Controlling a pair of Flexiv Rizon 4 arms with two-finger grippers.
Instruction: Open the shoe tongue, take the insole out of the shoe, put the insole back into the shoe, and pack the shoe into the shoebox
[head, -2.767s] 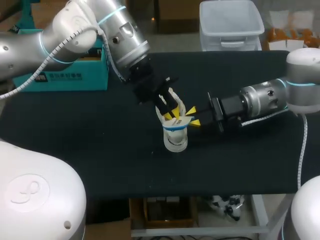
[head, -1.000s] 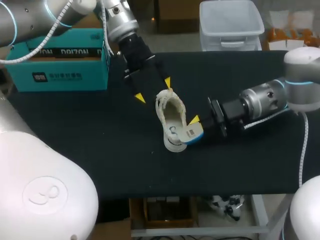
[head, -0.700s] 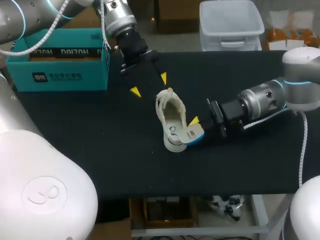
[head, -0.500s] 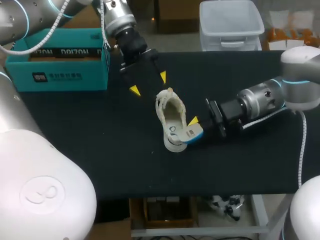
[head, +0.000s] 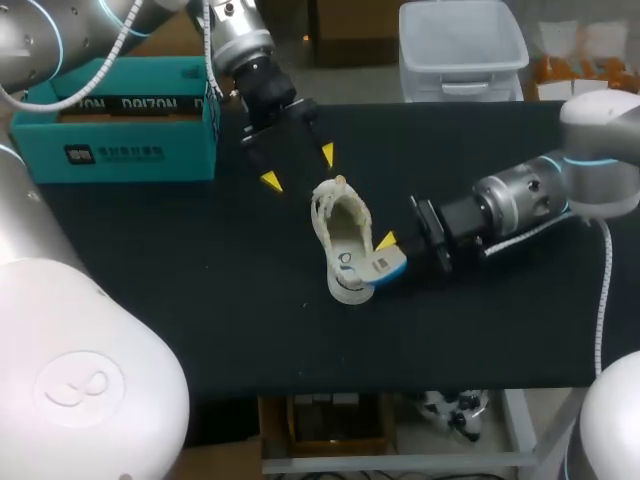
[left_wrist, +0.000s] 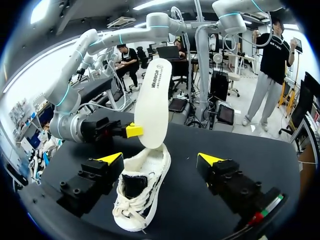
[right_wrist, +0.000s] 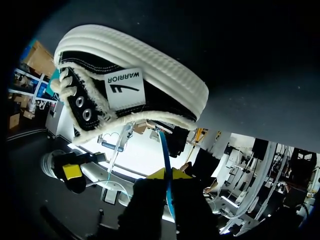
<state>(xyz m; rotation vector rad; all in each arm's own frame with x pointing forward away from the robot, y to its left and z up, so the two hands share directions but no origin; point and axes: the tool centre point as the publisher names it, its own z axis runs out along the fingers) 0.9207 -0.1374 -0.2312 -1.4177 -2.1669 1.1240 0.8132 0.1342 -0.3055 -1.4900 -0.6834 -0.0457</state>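
- Your shoe (head: 338, 232) sits on its sole near the middle of the black counter (head: 200, 300), its laced end towards the left hand
- Your left hand (head: 298, 167) hovers just beyond that laced end, fingers spread wide and touching nothing; from its wrist view the shoe (left_wrist: 140, 195) lies between and below the two yellow tips
- Your right hand (head: 388, 250) is pinching the insole (head: 383, 266) at the shoe's other end
- The insole (left_wrist: 153, 102) stands nearly upright, its lower end at the shoe's opening and the rest risen clear above it
- The right wrist view shows the insole's blue edge (right_wrist: 166, 170) running between the yellow tips
- The teal shoebox (head: 120, 130) stands at the counter's far left, well apart from the shoe
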